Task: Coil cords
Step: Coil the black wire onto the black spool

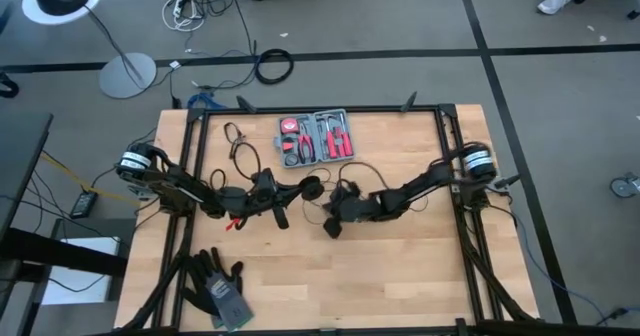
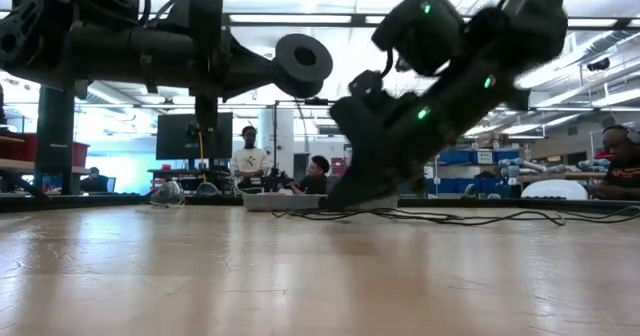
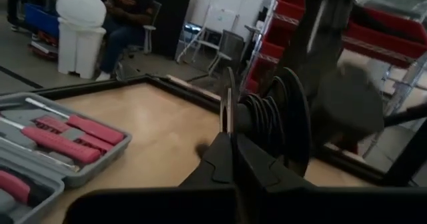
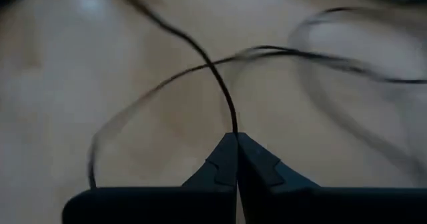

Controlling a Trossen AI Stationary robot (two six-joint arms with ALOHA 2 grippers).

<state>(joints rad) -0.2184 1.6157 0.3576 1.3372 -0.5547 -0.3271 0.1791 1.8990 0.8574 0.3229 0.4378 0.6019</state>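
Both pincers are closed: the right pincer (image 4: 236,139) nips the wire (image 4: 200,54), the left pincer (image 3: 232,141) the disc (image 3: 270,121).

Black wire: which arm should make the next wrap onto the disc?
Probably the right. The right gripper is shut on the black wire down at the table, free to lead it around. The left gripper is shut on the disc, holding it raised.

I see a table (image 1: 400,266) of pale, smooth wood planks with a faint sheen. The tool kit's tray (image 3: 87,167) looks like matt grey plastic, its tool handles (image 3: 63,136) glossy red, and the thin wire (image 4: 220,84) black and smooth.
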